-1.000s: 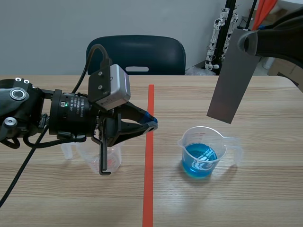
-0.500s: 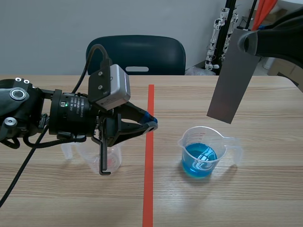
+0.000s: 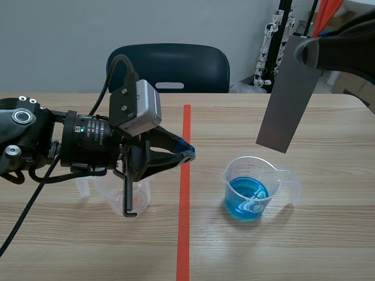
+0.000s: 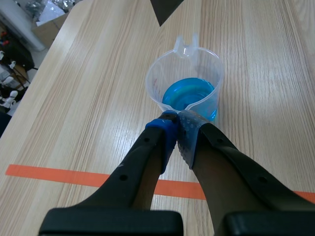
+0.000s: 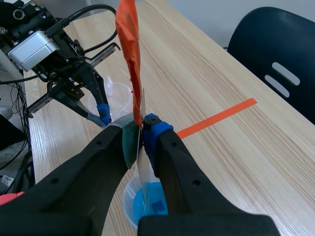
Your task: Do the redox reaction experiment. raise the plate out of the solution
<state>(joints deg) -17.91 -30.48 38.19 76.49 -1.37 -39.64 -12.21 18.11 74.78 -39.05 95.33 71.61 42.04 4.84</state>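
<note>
A grey metal plate (image 3: 285, 93) hangs tilted in the air, clear of the solution, above and right of a clear beaker (image 3: 252, 187) of blue solution (image 3: 246, 198). My right gripper (image 5: 139, 125) is shut on the plate (image 5: 144, 172) near its upper end, with the blue beaker (image 5: 147, 204) under it. My left gripper (image 3: 186, 153) is shut on nothing, hovering left of the beaker over the red tape line. In the left wrist view the beaker (image 4: 186, 81) stands just ahead of the gripper (image 4: 178, 119).
A second clear beaker (image 3: 124, 194) with red scale marks stands under the left arm. A dark blue chair (image 3: 169, 67) is behind the table's far edge. Stands and clutter sit at the back right (image 3: 272, 35).
</note>
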